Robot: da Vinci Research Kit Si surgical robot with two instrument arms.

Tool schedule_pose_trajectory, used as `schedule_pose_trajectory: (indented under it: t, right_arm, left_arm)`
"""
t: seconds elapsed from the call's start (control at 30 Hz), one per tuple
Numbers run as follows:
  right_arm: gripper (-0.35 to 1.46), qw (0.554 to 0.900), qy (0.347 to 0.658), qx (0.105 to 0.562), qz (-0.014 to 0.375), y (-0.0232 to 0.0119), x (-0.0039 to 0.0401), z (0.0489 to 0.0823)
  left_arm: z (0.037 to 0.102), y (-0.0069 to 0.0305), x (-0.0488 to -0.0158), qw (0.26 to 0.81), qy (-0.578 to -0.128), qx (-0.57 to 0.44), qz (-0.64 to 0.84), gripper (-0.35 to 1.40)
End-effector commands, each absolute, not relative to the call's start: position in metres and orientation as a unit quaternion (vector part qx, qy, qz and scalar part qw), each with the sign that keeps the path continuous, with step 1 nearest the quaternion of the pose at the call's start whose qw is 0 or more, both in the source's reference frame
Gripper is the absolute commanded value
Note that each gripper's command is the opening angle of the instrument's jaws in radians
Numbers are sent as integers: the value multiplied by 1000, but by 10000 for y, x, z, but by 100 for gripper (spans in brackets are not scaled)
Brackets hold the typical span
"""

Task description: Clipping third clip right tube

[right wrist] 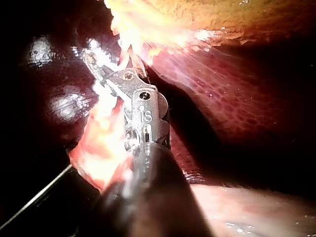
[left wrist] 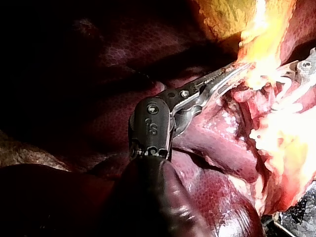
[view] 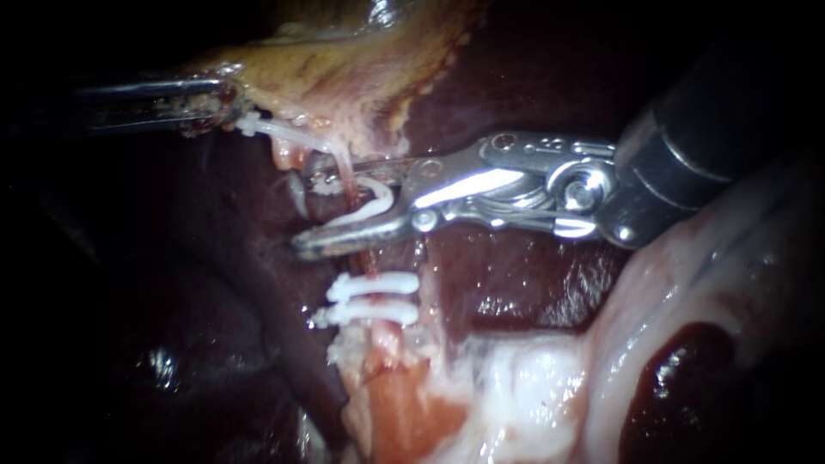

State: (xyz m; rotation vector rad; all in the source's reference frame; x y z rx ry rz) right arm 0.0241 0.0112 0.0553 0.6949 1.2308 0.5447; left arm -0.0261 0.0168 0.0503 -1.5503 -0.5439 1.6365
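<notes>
Your left instrument's end effector (view: 210, 103) is closed on the edge of the gallbladder (view: 344, 69) and holds it away from the liver (view: 516, 292). By my reading, that pull is what draws the tube (view: 351, 193) taut and stands it clear of the dark liver surface, so there is room to get around it. The tube is a thin red strand with its long axis running roughly up and down the endoscope view. It goes from the gallbladder's lower margin down to the pale stump of tissue below. Two lower clips (view: 375, 286) already sit across it, side by side and square to its length. Your right instrument's end effector (view: 301, 210) comes in almost crosswise to the tube. Its jaws stand apart, one on each side of the tube, and they carry the third clip (view: 374, 202), which lies white and still unlatched between them. That clip sits near the lower clips but well apart from them, on the gallbladder side, and its legs point along the jaws toward the view's left. The crosswise approach seems chosen so this clip will close parallel to the other two. The wrist views add little here. Glare hides the tube in both, so you cannot tell from them whether the jaw tips reach fully past it.
</notes>
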Motion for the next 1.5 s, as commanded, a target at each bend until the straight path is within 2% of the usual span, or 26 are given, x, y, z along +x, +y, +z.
schedule_pose_trajectory:
  t: [0.03, 0.3, 0.47, 0.57, 1.03, 1.13, 1.3, 1.5]
  right_arm:
    - [48, 721, 562, 320, 248, 115, 240, 547]
    - [45, 695, 575, 358, 240, 117, 240, 508]
    - [40, 690, 573, 381, 223, 114, 239, 502]
    - [34, 689, 571, 382, 231, 115, 238, 503]
    - [-18, 684, 564, 392, 247, 117, 232, 507]
    - [-35, 682, 560, 397, 252, 117, 231, 507]
    - [-35, 705, 532, 392, 257, 115, 227, 508]
    - [-35, 706, 532, 391, 256, 113, 227, 510]
  left_arm:
    - [503, 168, -261, 400, -215, -613, 647, -35]
    - [503, 168, -261, 400, -215, -613, 647, -35]
    - [503, 168, -261, 400, -215, -613, 647, -35]
    - [503, 168, -261, 400, -215, -613, 647, -35]
    - [502, 167, -262, 400, -215, -613, 647, -35]
    - [502, 167, -262, 400, -214, -613, 647, -35]
    - [502, 167, -262, 400, -214, -613, 647, -35]
    - [503, 167, -262, 400, -214, -613, 647, -35]
